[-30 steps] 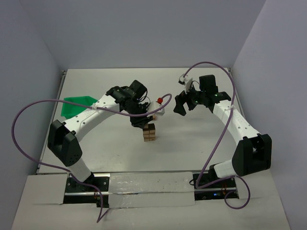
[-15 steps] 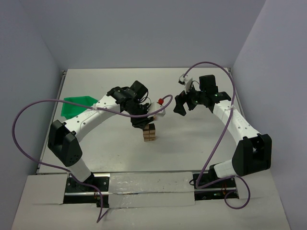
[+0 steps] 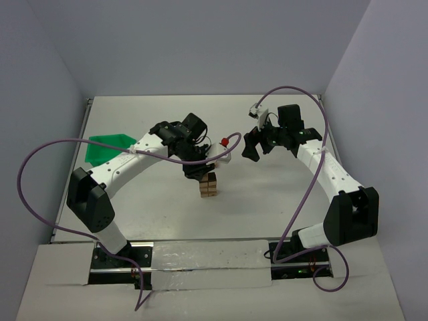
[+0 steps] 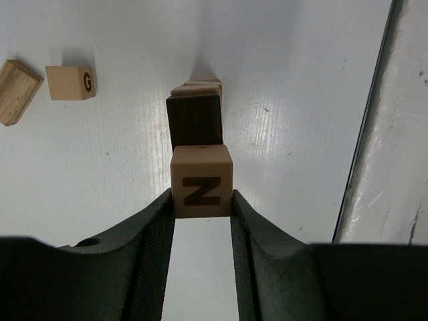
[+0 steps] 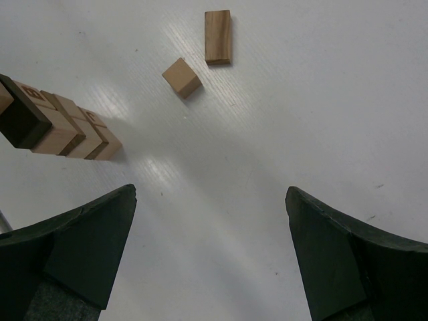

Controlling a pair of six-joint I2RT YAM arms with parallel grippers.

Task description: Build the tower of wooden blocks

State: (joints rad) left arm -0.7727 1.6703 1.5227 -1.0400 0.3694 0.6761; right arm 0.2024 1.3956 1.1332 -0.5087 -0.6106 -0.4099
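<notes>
The lettered cube [image 4: 201,182] at the centre of the left wrist view is light tan with a dark brown letter on its face, and the G cube [image 4: 70,82] at upper left is the same tan with a dark "G". In the top view the tower [image 3: 208,185] is pale tan, the bin [image 3: 107,144] at left bright green, the worktop [image 3: 267,200] white, the cables [image 3: 291,87] purple.
</notes>
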